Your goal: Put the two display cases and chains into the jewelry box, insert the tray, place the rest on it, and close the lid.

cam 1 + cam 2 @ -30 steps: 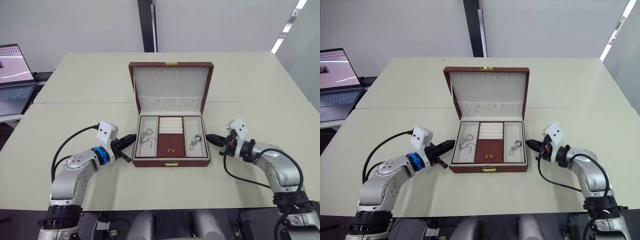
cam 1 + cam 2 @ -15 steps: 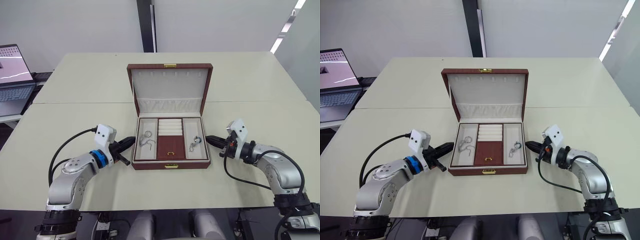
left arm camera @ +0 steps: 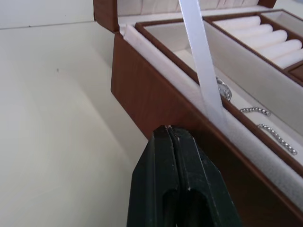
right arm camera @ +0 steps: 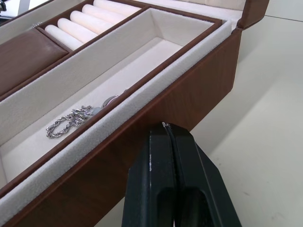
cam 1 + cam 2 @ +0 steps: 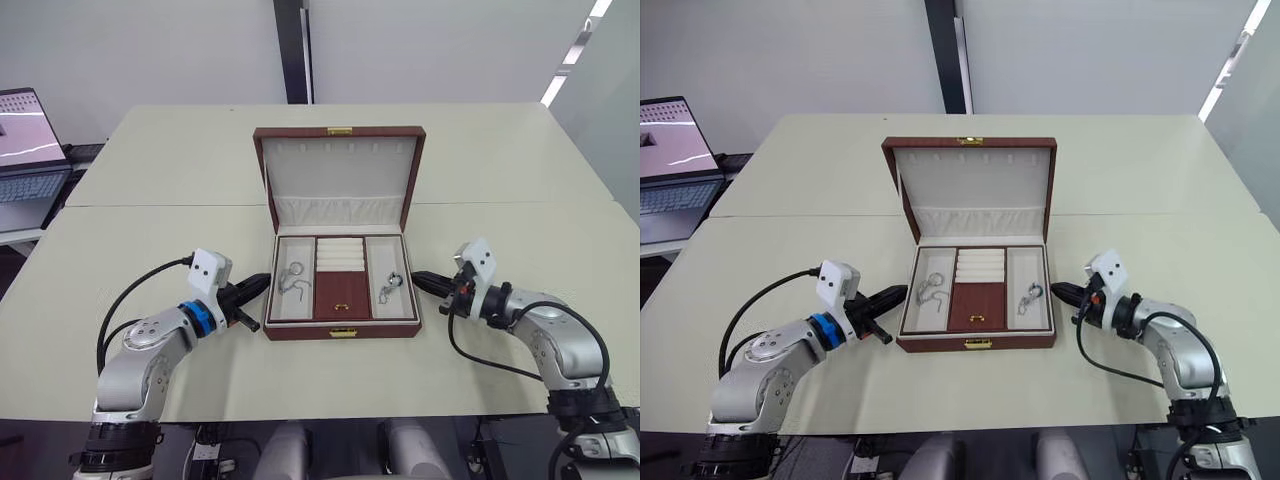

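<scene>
You had the jewelry box [image 5: 340, 240] sitting open near the middle of the surface [image 5: 150, 220], its lid [image 5: 340, 175] standing upright at the 12 o'clock side and the tray [image 5: 341, 290] already seated inside, with a chain [image 5: 291, 279] in the left compartment, another chain [image 5: 391, 287] in the right, ring rolls [image 5: 341, 256] at the centre and a small covered section with a gold pull below them. Your left gripper [image 5: 254, 290] rested at the box's 9 o'clock wall with its jaws pressed together and holding nothing; your right gripper [image 5: 428, 281] sat at the 3 o'clock wall, jaws likewise together and empty. A white ribbon stay [image 3: 201, 56] ran from lid to base on the left side. Judging by this layout, the step in hand looked like closing the lid: you would do well to keep one gripper braced against a side wall so the box cannot slide, bring the other over the lid's top edge from 12 o'clock, and tip it forward slowly so the ribbon folds inside rather than catching in the seam and the gold clasp [image 5: 342, 331] meets its mate. No brand, label or readable writing showed on the box; the laptop [image 5: 30, 160] screen at 10 o'clock was too small to read.
</scene>
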